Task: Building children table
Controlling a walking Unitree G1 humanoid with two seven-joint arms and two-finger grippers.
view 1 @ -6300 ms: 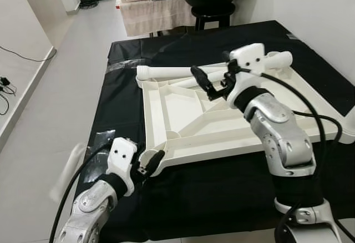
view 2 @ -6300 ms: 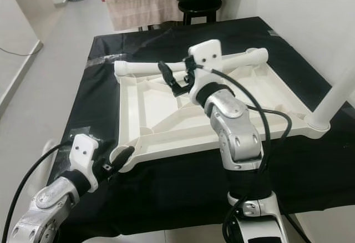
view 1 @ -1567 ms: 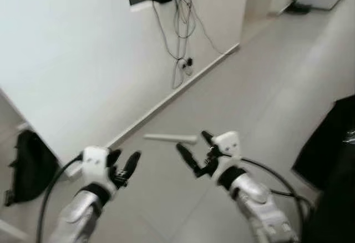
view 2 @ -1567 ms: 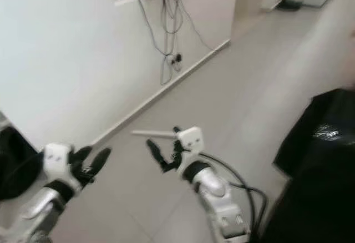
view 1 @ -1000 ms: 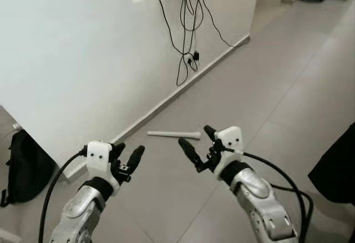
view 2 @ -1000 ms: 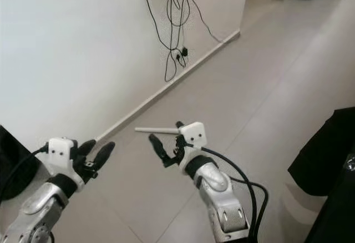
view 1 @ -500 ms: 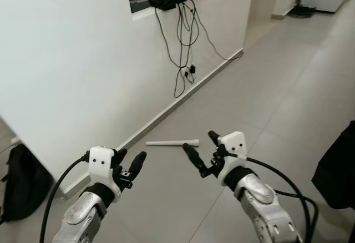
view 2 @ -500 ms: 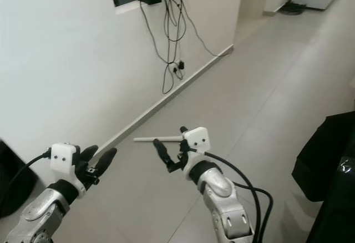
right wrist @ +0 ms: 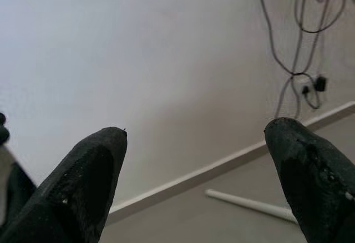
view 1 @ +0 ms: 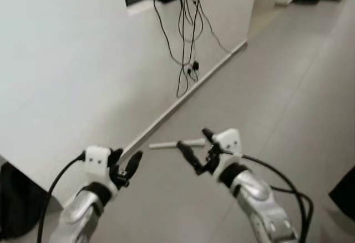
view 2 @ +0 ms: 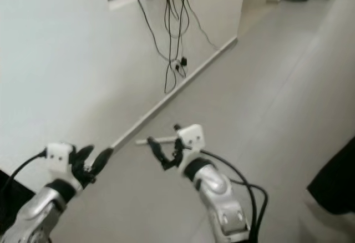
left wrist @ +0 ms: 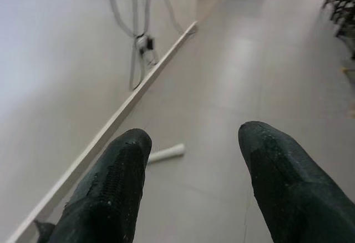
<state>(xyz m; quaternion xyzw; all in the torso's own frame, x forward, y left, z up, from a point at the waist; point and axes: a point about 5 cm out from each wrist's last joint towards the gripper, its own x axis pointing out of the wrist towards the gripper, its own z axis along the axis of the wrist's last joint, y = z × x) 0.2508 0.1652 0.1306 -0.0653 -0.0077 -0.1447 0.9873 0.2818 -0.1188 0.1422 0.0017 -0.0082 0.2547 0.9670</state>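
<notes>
A white table leg [view 1: 176,143] lies on the grey tiled floor close to the wall's baseboard, and I also see the leg [left wrist: 166,153] between the left fingers and the leg [right wrist: 249,204] low in the right wrist view. My right gripper [view 1: 192,138] is held out in the air above the floor, open and empty, overlapping the leg's end in the picture. My left gripper [view 1: 127,156] hovers open and empty to the left of the leg. Both pictures from the head are blurred.
A white wall [view 1: 66,60] runs along the left with hanging black cables [view 1: 186,26] and a plug [view 1: 193,65] near the baseboard [view 1: 183,96]. A black bag [view 1: 14,212] sits at the lower left. The black table cover [view 1: 345,190] shows at the right edge.
The view swung from the black table with the upturned white tabletop to the wall and floor. Over the last second it shifted slightly; both grippers stay open and the leg lies still.
</notes>
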